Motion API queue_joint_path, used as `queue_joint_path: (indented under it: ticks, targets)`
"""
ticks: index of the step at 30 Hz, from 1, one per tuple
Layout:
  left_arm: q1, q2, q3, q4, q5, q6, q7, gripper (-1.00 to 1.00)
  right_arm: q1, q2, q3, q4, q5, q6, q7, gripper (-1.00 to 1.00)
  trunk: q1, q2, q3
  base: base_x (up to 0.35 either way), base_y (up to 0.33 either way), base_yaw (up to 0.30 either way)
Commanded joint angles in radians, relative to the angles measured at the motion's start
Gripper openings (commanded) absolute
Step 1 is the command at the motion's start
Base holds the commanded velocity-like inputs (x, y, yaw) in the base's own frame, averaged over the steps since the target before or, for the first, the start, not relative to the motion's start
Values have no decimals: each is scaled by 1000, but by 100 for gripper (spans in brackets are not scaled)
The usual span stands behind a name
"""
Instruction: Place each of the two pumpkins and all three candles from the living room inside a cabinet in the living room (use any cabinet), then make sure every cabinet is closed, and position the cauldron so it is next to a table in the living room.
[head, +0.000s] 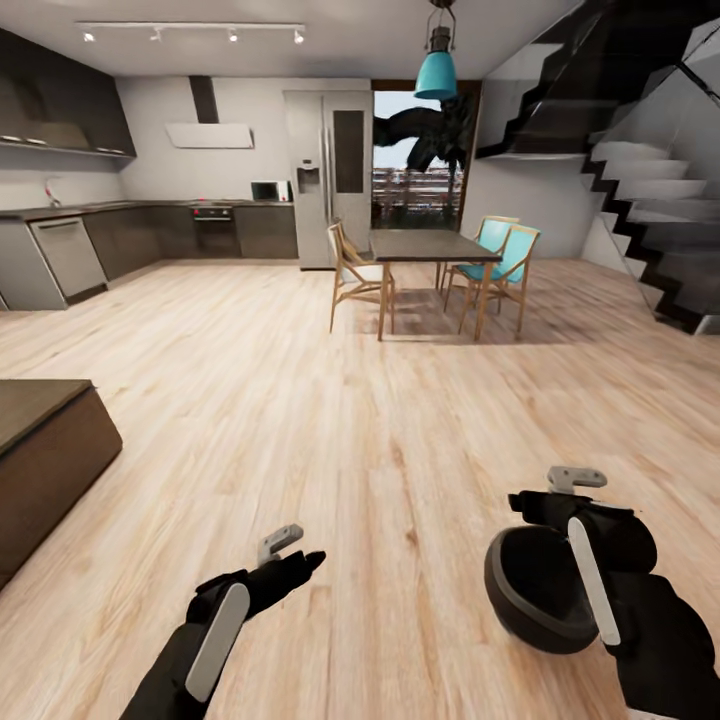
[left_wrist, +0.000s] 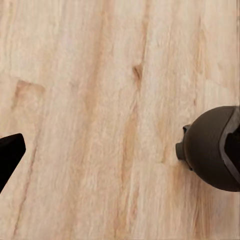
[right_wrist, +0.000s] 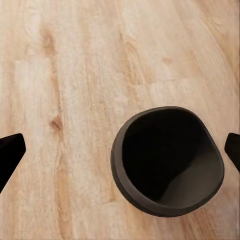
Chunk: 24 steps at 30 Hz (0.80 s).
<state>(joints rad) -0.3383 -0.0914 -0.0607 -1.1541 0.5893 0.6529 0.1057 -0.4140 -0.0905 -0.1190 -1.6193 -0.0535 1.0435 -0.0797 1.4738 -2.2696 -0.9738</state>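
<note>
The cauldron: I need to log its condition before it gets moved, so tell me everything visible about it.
The cauldron is a round, matt, dark grey-black pot with a thick rim and a small lug on its side. Its wide mouth faces up and slightly tilted; the inside looks empty. It sits low at the robot's right over the light wood floor, right by the right gripper, whose fingertips show either side. Whether it is gripped or resting cannot be told.

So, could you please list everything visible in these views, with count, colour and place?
cauldron: one, black, empty, at the right gripper above the floor
dining table: one, dark top, mid-room
chairs: three, wooden, two with teal seats, around that table
fridge: one, silver, back wall
pendant lamp: one, teal, above the table
low dark-brown unit: one, left edge
staircase: one, right
floor: pale wood
left gripper: black, empty
right gripper: black, by the cauldron
</note>
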Motion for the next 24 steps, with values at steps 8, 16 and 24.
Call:
queue_joint_path:
  ticks: [8, 16, 24]
  targets:
    - [-12, -31, -92, 10, 13, -1, 29, 100, 9, -1, 1, 0, -4, 4, -8, 100, 0, 0, 1, 192, -295, -232]
    - [-13, -50, -142, 56, 17, -22, 31, 100, 21, -60, -29, 0, -9, 4, 44, 100, 0, 0, 1, 179, -301, -29]
    - [-13, -58, -156, 95, 18, -72, 16, 100, 22, -91, -46, 146, -5, -11, 165, 100, 0, 0, 1, 176, -302, -1]
